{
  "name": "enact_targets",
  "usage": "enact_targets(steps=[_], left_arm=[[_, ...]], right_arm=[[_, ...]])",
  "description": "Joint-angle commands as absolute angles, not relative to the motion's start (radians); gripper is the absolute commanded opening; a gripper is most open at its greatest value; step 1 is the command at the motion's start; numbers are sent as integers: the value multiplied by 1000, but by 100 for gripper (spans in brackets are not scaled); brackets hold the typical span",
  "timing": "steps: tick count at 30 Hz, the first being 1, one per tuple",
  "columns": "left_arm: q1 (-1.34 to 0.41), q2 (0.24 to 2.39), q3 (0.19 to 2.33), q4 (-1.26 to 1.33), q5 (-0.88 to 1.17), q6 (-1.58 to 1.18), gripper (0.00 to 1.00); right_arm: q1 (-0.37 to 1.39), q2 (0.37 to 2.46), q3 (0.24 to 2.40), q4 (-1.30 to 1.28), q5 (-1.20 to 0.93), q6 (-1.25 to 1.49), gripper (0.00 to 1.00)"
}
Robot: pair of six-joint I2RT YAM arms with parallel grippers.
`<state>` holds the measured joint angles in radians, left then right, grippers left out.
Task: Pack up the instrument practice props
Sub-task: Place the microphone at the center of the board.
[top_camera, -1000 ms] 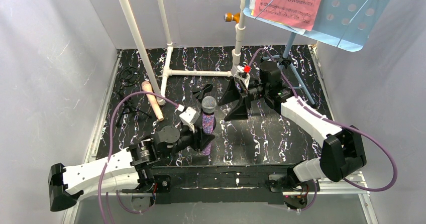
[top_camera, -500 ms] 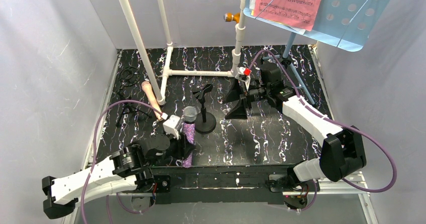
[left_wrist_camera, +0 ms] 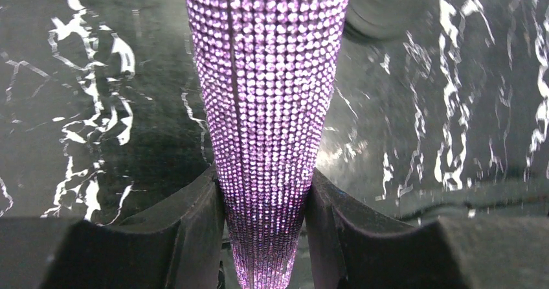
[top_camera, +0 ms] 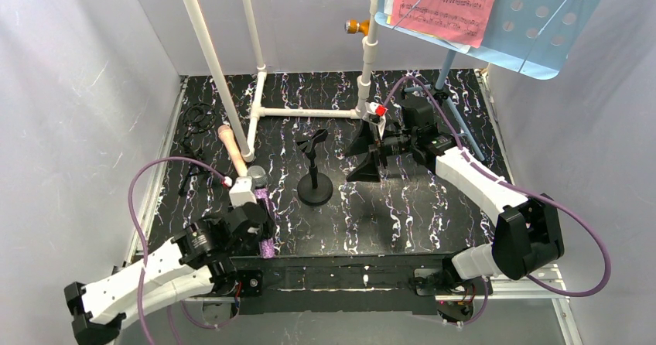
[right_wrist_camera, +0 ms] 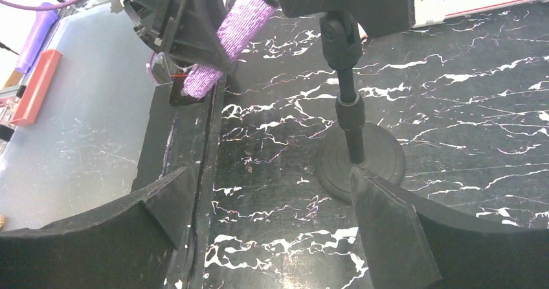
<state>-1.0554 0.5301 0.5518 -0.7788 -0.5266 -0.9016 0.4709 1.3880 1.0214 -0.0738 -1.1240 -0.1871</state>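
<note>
While the left gripper [left_wrist_camera: 265,205] pinches the glittery purple microphone [top_camera: 264,210] low on its tapered handle, just left of the round-base mic mount [top_camera: 315,190], the right gripper [right_wrist_camera: 272,218] hangs beyond and right of that mount, jaws spread wide. The smart play is a slow, steady carry clear of the mount, because a grip that low could let the heavy head swing.

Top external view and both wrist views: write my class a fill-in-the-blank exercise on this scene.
The left gripper is ____ on the purple microphone.
The right gripper stands ____.
The round-base stand holds ____ microphone.
The pink microphone lies on the ____.
Missing words: shut, open, no, table.
</note>
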Motion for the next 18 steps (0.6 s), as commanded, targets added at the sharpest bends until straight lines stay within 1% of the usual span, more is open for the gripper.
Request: enact_targets(steps=[1,4,10,13,16,18], left_arm=[[-821,573,595,-746,-398,-848,0],[-646,613,589,-695,-283,-795,0],[-417,718,605,-611,-208,-744,0],[-337,814,646,-601,-264,-722,0],[-299,906,689,-577,-356,-666,0],[-275,967,712,-543,-384,-621,0]], right_arm=[[460,1372,1055,-60,-1122,-195,98],[452,1369,1054,-56,-1124,-191,98],[442,1364,1051,-46,-1131,-182,98],[442,1365,1051,-46,-1135,-180,98],[442,1364,1050,-46,-1135,-180,98],[440,1363,1049,-45,-1135,-181,98]])
